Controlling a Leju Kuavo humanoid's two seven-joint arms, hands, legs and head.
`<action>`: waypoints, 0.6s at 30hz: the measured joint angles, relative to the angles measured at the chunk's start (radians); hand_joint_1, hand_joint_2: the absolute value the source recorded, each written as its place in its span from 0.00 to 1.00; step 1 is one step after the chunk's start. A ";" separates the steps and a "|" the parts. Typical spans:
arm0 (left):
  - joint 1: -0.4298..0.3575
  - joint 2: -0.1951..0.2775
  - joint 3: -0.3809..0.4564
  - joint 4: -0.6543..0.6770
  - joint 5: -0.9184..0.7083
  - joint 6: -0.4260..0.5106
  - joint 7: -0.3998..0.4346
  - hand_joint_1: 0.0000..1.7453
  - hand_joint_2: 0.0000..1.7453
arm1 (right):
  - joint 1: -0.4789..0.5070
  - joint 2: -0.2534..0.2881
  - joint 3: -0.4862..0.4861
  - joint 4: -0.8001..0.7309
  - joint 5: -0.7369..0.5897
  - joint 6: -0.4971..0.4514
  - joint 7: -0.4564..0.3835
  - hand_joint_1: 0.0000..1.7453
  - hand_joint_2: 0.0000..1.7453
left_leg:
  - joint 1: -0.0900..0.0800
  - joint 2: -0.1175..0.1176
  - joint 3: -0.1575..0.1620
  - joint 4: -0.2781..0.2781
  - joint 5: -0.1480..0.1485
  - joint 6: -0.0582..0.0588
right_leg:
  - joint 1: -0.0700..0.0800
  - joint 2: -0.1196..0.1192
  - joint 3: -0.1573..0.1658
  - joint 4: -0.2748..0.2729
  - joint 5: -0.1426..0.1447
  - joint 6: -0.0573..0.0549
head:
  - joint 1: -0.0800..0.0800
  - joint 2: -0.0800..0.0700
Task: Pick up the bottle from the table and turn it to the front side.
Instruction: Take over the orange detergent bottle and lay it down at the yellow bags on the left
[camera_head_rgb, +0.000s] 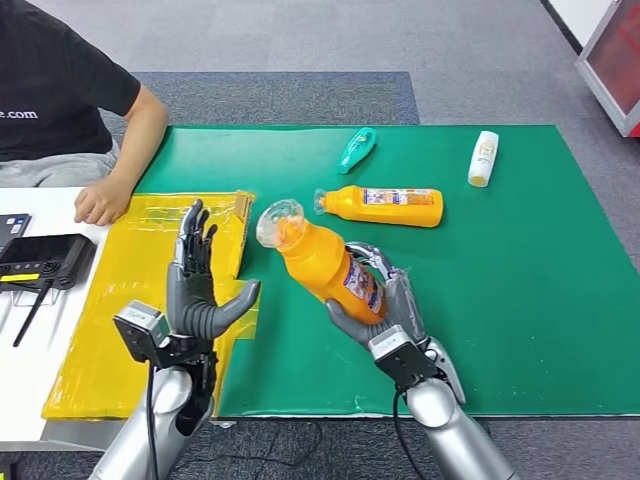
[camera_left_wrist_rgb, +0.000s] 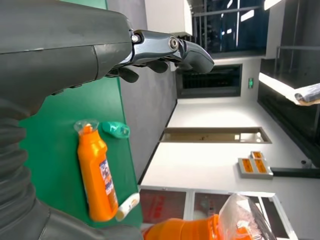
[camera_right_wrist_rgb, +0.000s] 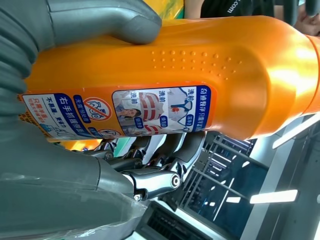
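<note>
My right hand (camera_head_rgb: 381, 305) grips an orange bottle (camera_head_rgb: 324, 262) around its lower body and holds it above the green mat (camera_head_rgb: 528, 270), tilted with its plastic-wrapped cap (camera_head_rgb: 279, 222) toward the left. In the right wrist view the bottle (camera_right_wrist_rgb: 181, 60) shows a printed label (camera_right_wrist_rgb: 124, 112), with the thumb (camera_right_wrist_rgb: 113, 20) on one side and fingers (camera_right_wrist_rgb: 158, 175) on the other. My left hand (camera_head_rgb: 198, 290) is raised, open and empty, over the edge of the yellow sheet (camera_head_rgb: 121, 300), left of the bottle. The left wrist view catches the held bottle's cap end (camera_left_wrist_rgb: 211, 227).
A second orange bottle (camera_head_rgb: 385, 206) lies on the mat behind the held one, with a teal bottle (camera_head_rgb: 356, 150) and a white bottle (camera_head_rgb: 483, 158) farther back. A seated person rests a hand (camera_head_rgb: 102, 200) on the white table (camera_head_rgb: 23, 380) at left, near a black device (camera_head_rgb: 45, 258).
</note>
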 joint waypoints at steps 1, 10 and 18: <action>-0.002 -0.001 -0.003 0.002 0.006 -0.003 0.003 0.00 1.00 | 0.000 0.000 0.001 0.000 0.000 -0.001 0.000 1.00 1.00 | 0.000 0.000 0.000 0.000 0.000 0.000 | 0.000 0.000 0.000 0.000 0.000 0.000 | 0.000 0.000; -0.023 -0.011 -0.023 0.027 0.061 -0.037 0.025 0.00 1.00 | -0.003 0.000 0.019 0.005 0.003 -0.012 0.000 1.00 1.00 | 0.000 0.000 0.000 0.000 0.000 0.000 | 0.000 0.000 0.000 0.000 0.000 0.000 | 0.000 0.000; -0.045 -0.019 -0.038 0.041 0.076 -0.051 0.036 0.00 1.00 | -0.005 0.000 0.030 0.006 0.003 -0.015 0.000 1.00 1.00 | 0.000 0.000 0.000 0.000 0.000 0.000 | 0.000 0.000 0.000 0.000 0.000 0.000 | 0.000 0.000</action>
